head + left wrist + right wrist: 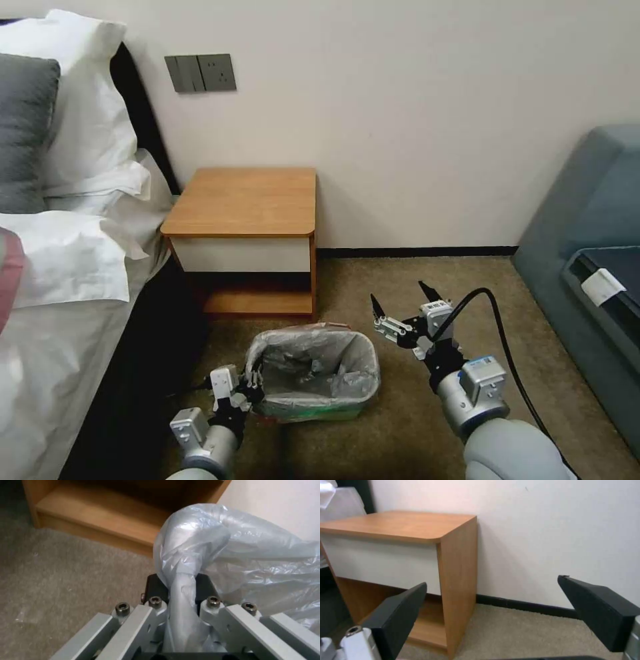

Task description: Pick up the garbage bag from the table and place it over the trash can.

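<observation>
Head view: trash can stands on the carpet at lower centre of frame, in front of the table. The garbage bag is in the can, its grey film lining the inside and folded over the rim; a pinkish edge shows at the far rim. Tabletop bare.

Left gripper sits at the can's left rim, lower left of frame. In the left wrist view, the left gripper has its jaws clamped on a twisted strand of the garbage bag, with the table's low shelf behind.

Right gripper hovers right of the can, apart from it, jaws spread wide and holding nothing. In the right wrist view, its black pads frame the table and the wall.
</observation>
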Robot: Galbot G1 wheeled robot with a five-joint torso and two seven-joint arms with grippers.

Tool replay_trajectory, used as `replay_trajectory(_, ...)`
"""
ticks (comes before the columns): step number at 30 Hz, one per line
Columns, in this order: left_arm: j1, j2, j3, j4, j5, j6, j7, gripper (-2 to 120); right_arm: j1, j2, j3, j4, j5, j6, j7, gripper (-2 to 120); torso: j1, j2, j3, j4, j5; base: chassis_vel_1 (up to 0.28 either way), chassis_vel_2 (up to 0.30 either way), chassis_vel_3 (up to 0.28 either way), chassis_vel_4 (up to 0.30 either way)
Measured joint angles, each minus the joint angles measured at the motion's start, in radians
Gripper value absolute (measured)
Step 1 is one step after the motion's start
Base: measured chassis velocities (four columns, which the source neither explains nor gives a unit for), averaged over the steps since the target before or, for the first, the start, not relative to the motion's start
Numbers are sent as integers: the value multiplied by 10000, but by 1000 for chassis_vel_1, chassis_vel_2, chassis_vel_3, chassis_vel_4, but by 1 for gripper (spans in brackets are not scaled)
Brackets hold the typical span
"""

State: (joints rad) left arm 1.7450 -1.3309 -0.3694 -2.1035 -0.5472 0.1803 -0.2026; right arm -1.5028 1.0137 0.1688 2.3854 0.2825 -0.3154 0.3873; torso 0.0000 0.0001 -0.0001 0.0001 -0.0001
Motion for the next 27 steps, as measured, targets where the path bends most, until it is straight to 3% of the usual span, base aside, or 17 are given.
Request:
replay_trajectory(7,-126,-59,162,403,383,-37,-96,10,154,-109,-16,-40,148,-18,-3,100,0,0,0,0,0,0,0,0,0)
replay_trajectory(16,-197,-147,233,712,754,-235,-184,42,268,-133,-178,-140,219,-27,-2,100,0,0,0,0,4,0,0,0,0)
replay_trajectory(27,-13,-183,261,534,1529,-521,-420,83,152,-86,-224,-34,285,5,25,100,0,-1,1,-2,-2,0,0,0,0)
